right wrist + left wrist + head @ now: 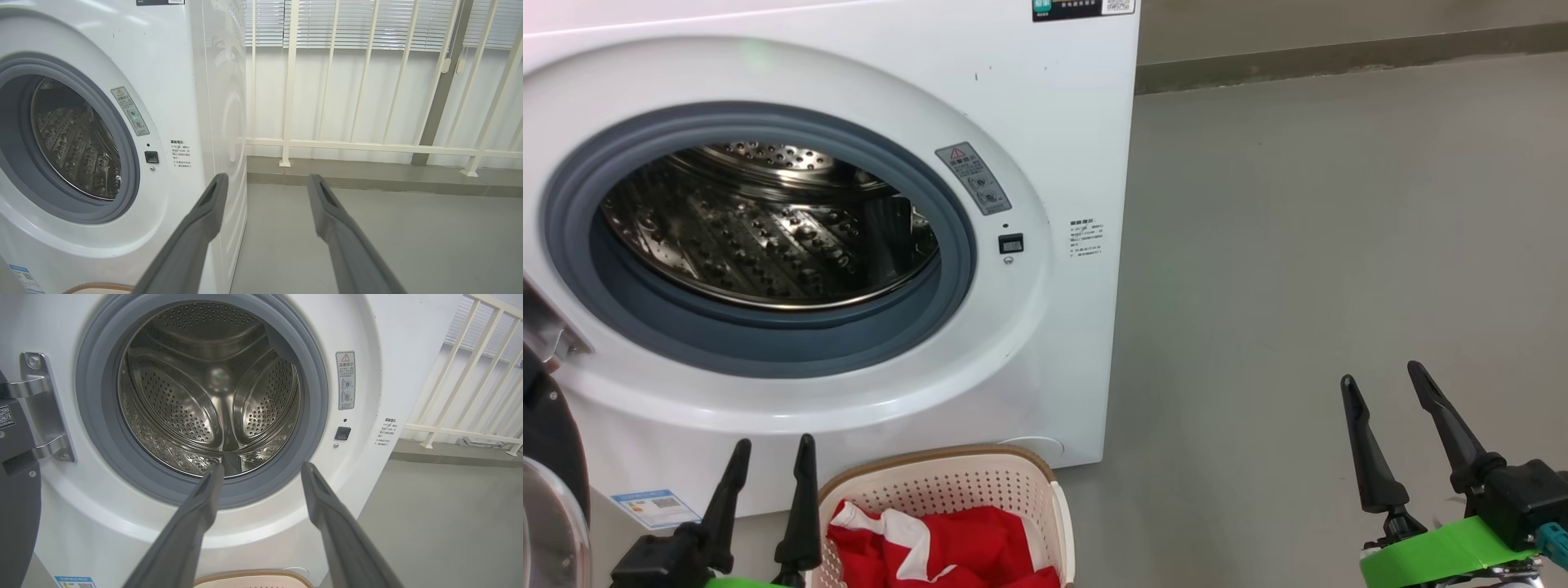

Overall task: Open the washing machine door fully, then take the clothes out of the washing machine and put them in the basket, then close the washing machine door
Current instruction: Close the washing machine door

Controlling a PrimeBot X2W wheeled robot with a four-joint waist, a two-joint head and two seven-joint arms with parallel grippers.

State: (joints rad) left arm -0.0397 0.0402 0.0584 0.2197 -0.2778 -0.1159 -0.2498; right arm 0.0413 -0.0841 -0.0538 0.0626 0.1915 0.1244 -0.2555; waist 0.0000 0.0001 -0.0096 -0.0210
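The white washing machine (1045, 106) stands with its door (547, 482) swung wide to the left, black rim and glass at the head view's left edge. The steel drum (208, 392) holds no fabric that I can see. Red clothes (947, 547) with white stripes lie in the cream basket (947, 482) on the floor before the washer. My left gripper (774, 445) is open with nothing between its fingers, just left of the basket and below the drum mouth. My right gripper (1382, 374) is open with nothing in it, over bare floor to the right of the machine.
Grey floor (1339, 245) stretches right of the washer to a low skirting. A white railing (367, 143) with blinds behind it stands beyond the machine's right side. The door hinge (41, 408) is bolted left of the grey gasket (94, 428).
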